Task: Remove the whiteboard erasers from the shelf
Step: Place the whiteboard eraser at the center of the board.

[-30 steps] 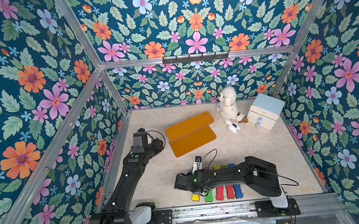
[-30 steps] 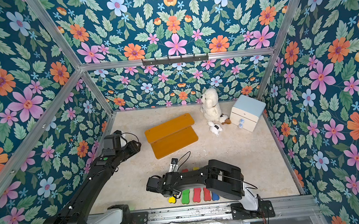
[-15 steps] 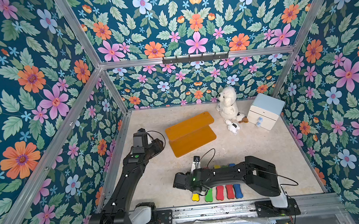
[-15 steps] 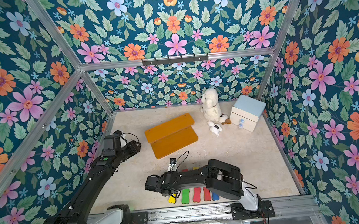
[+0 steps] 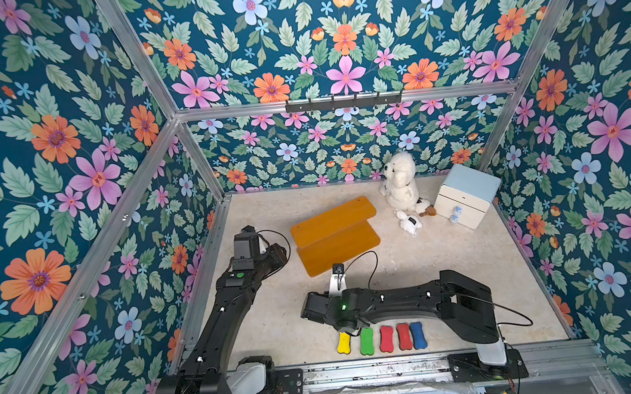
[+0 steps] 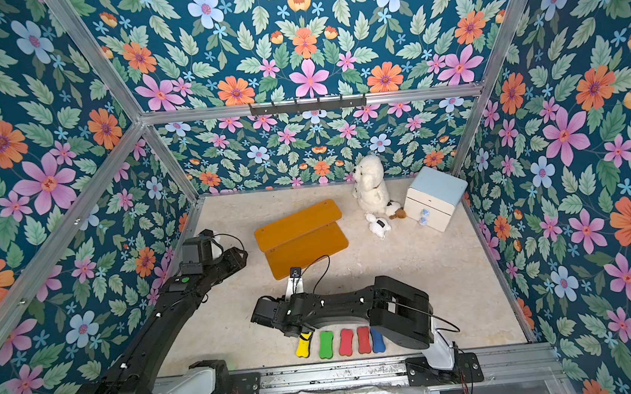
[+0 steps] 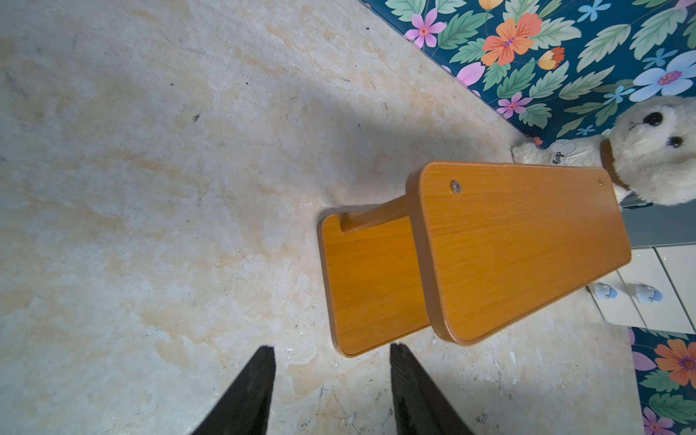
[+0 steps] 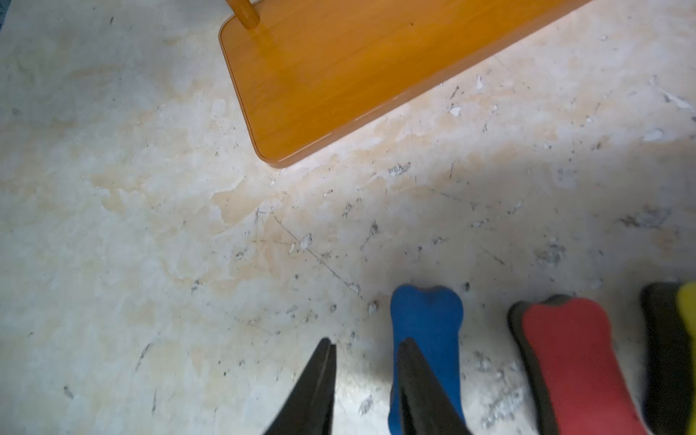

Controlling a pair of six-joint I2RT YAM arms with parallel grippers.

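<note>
The shelf [image 5: 335, 235] sits askew near the middle of the worktop [image 5: 448, 256], toward its back edge. Both tiers look bare in both top views and in the left wrist view, though the strip of lower tier under the upper board is partly hidden. Five erasers lie in a front row [image 5: 386, 338] along the worktop's front edge: yellow, green, red, red, blue. The right wrist view shows more erasers under the right arm [image 5: 393, 300]: a blue eraser [image 8: 425, 324], a red eraser [image 8: 576, 357] and the edge of a yellow one, all flat on the worktop.

The right tool [image 8: 367, 342] hangs low over bare worktop, its jaws a narrow gap apart with nothing between them. One finger crosses just in front of the blue eraser; whether it touches cannot be told. The left tool [image 7: 331, 346] is parted wider and empty, pointed at the shelf end nearest the worktop's left edge.

The unloading looks all but finished, so the step in hand is probably getting the right tool clear. It should rise straight up first and only then swing away. A sideways start could nudge the blue eraser, or the forearm could sweep the rows beneath it. The jaws are best left as they are until clear. The hidden strip of the lower tier deserves a check before the task is called done.
</note>
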